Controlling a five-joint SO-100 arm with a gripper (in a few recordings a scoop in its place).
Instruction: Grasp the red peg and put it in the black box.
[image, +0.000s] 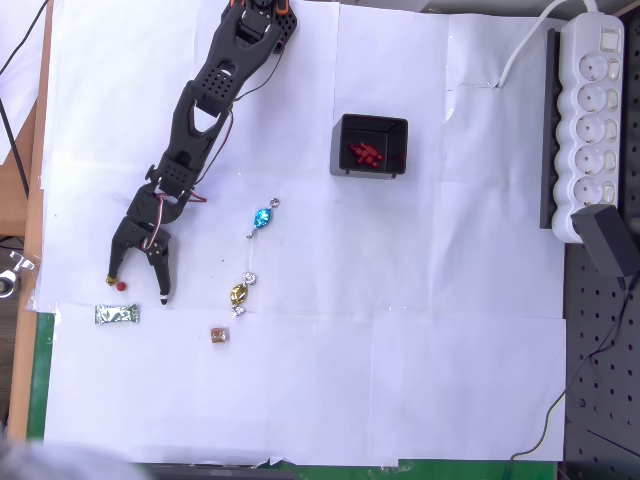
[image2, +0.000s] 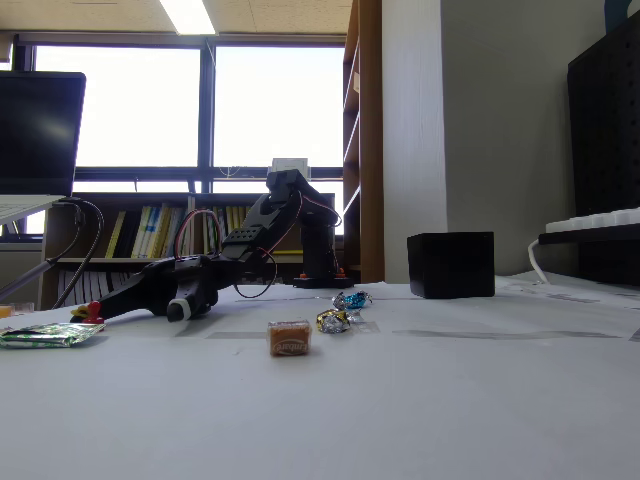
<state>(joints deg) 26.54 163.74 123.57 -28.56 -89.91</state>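
Nearest the fixed view's lens sits a small brown square candy (image2: 289, 338) on the white paper-covered table (image: 400, 380), with a gold-wrapped candy (image: 240, 293) and a blue-wrapped candy (image: 262, 218) behind it and a green foil packet (image: 117, 315) off to the picture's left. From overhead, the black arm's gripper (image: 140, 285) is low over the paper with its fingers spread apart, and the red peg (image: 121, 286) lies between them, close to the left fingertip. Well apart, up and to the right, stands the black box (image: 371, 146) with several red pegs already inside.
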